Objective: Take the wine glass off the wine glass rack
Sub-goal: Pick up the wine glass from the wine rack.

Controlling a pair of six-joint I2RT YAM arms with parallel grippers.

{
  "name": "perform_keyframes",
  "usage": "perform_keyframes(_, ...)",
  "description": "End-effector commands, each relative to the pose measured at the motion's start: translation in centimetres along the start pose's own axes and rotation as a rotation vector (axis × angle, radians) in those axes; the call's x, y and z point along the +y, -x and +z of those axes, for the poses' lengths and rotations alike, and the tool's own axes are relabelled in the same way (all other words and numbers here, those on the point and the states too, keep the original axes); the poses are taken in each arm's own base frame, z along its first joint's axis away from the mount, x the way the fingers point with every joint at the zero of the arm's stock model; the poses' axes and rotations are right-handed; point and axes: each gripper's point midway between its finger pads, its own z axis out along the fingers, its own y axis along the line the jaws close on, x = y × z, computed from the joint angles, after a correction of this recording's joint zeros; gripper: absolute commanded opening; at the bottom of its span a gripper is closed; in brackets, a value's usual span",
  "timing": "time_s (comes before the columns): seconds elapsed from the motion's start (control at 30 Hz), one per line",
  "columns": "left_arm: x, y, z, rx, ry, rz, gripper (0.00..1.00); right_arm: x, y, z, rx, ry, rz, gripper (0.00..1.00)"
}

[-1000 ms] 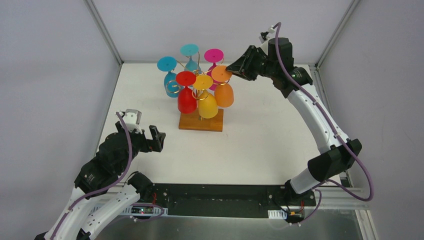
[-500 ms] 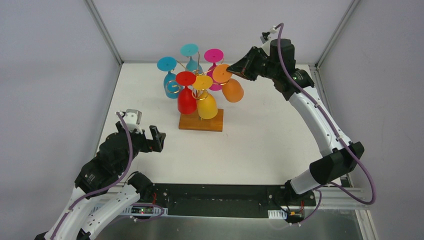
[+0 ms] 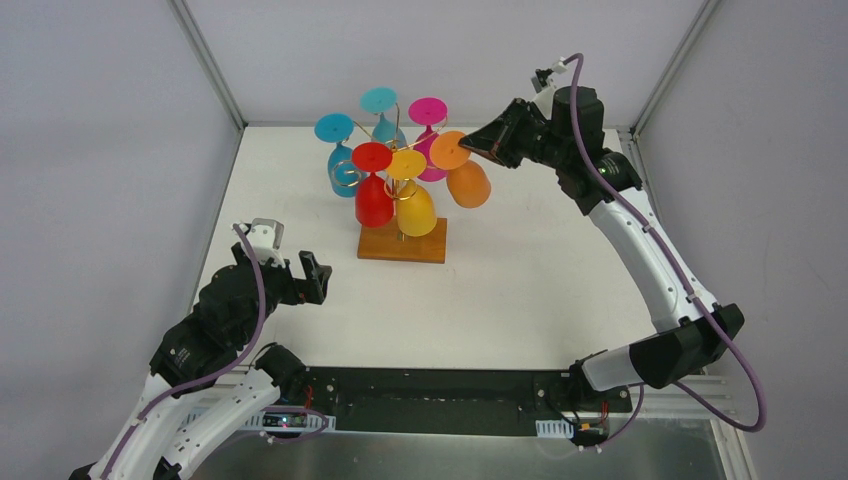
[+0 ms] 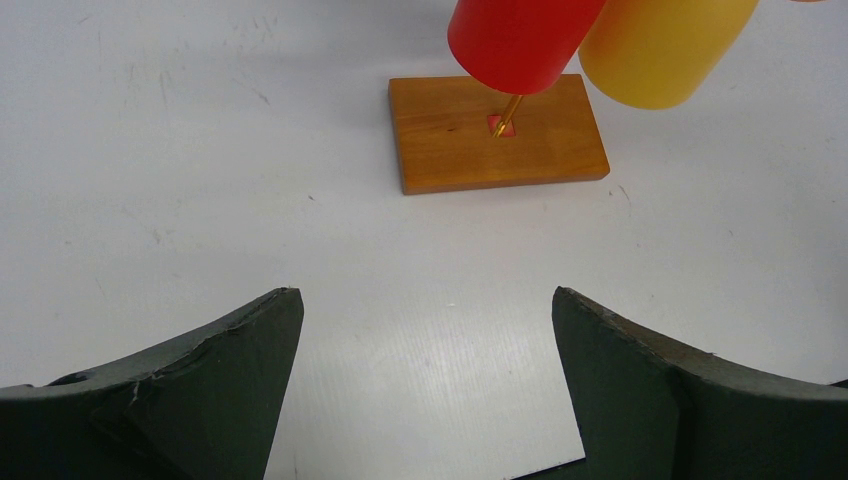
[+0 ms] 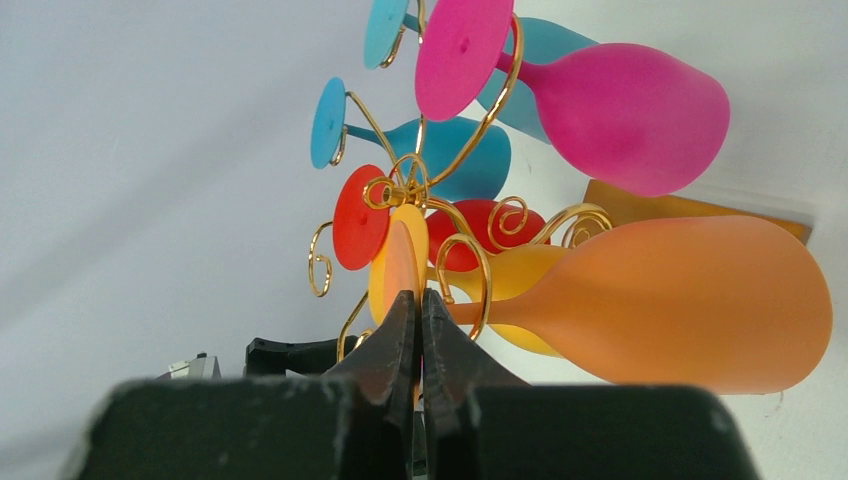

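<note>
1. Far left: left arm's fingers point(image 4: 200, 390) spread wide apart over the bare white table point(image 3: 560, 290), holding nothing, well short of the rack.
2. Mid-table: thin gold wire wine glass rack with curled scroll arms on a flat orange-brown wooden base point(image 3: 403, 243). Hanging bowl-down from it we note a red glass point(image 3: 375, 200) and a yellow glass point(image 3: 415, 210) in front, with teal and magenta ones behind.
3. Rack's right side: frosted orange wine glass point(image 3: 468, 185), its stem threaded through a gold curl point(image 5: 465, 280), its round foot point(image 3: 449, 150) uppermost, its bowl tilted outward.
4. Right: right arm's fingers point(image 5: 400, 330) nearly together, pinched on the rim of that foot.
5. Handling, our judgement: it looks like light, stiff plastic with a matte skin, so it is neither very slippery nor very fragile. The thin foot rim gives little purchase and the glass may pivot in the pinch. The stem should slide out through the curl's open side; a straight pull could drag or tip the light rack.
</note>
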Motion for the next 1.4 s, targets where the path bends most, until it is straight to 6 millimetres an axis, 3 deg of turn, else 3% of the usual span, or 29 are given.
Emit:
perform_keyframes(0.0,-0.3,0.7,0.1,-0.027,-0.014,0.011,0.99,2.9,0.7,-1.6,-0.037,0.095,-0.013,0.00)
perform_keyframes(0.57,-0.4,0.8,-0.1,-0.038,-0.024,0.003,0.99,3.9,-1.0,-0.7,0.018,0.117,-0.010,0.00)
perform_keyframes(0.8,-0.5,0.8,-0.2,-0.039,-0.032,0.002,0.99,3.6,-1.2,0.6,0.035,0.085,-0.016,0.00)
perform_keyframes(1.37,-0.6,0.7,-0.3,-0.038,-0.043,0.004,0.99,3.6,0.7,2.6,-0.010,0.045,-0.021,0.00)
